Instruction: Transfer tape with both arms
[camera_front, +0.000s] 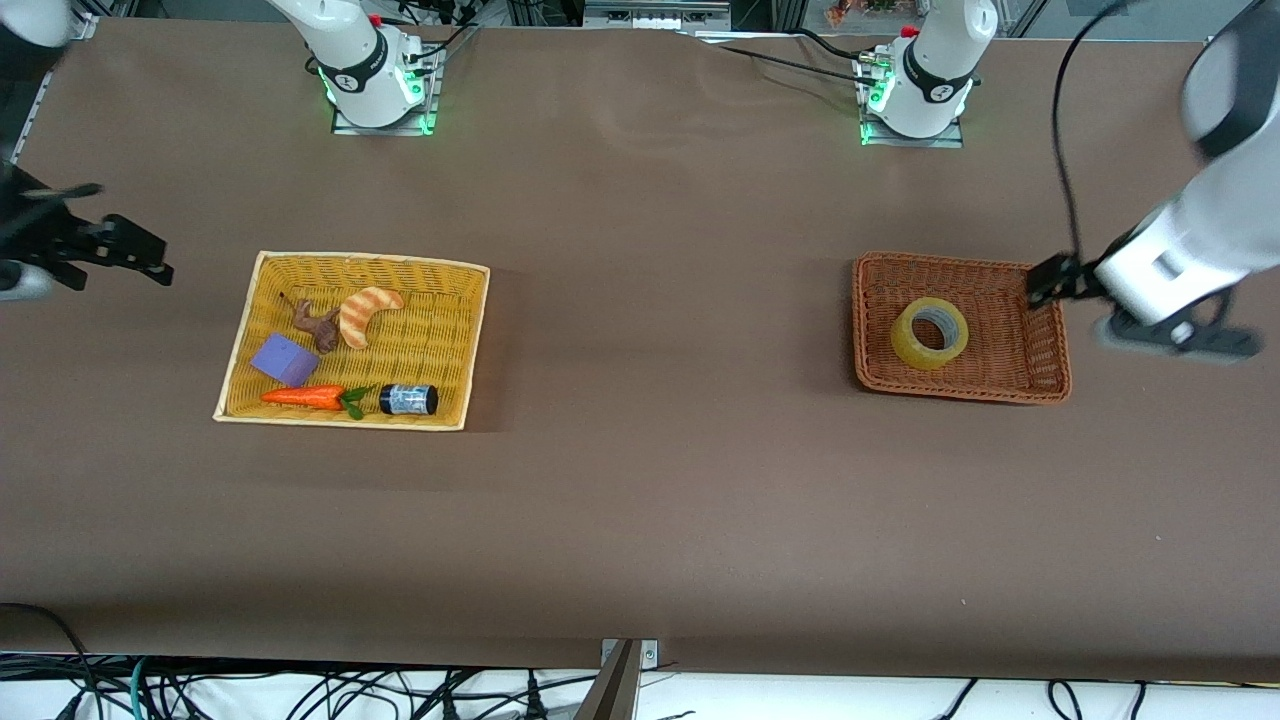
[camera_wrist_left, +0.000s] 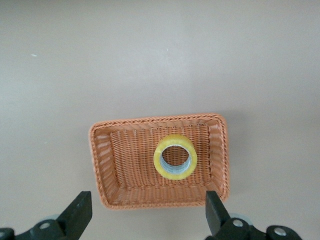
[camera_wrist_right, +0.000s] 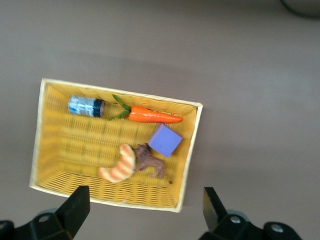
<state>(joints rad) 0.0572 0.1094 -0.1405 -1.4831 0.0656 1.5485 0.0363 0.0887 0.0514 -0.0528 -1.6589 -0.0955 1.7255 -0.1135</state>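
Yellowish translucent tape (camera_front: 929, 333), grey-cored, lies in the brown basket (camera_front: 1040, 385); both end effectors (camera_wrist_left: 145, 212) (camera_wrist_right: 145, 210) spread wide.

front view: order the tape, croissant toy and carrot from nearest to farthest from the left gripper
Left gripper hangs open over the brown basket's rim at the left arm's end.
1. Tape: in the brown basket, right beside that gripper.
2. Croissant toy: in the yellow basket toward the right arm's end.
3. Carrot: same basket, nearer the front camera, a little farther out.

Open right pincer (camera_wrist_right: 145, 212) above yellow basket (camera_wrist_right: 40, 135)
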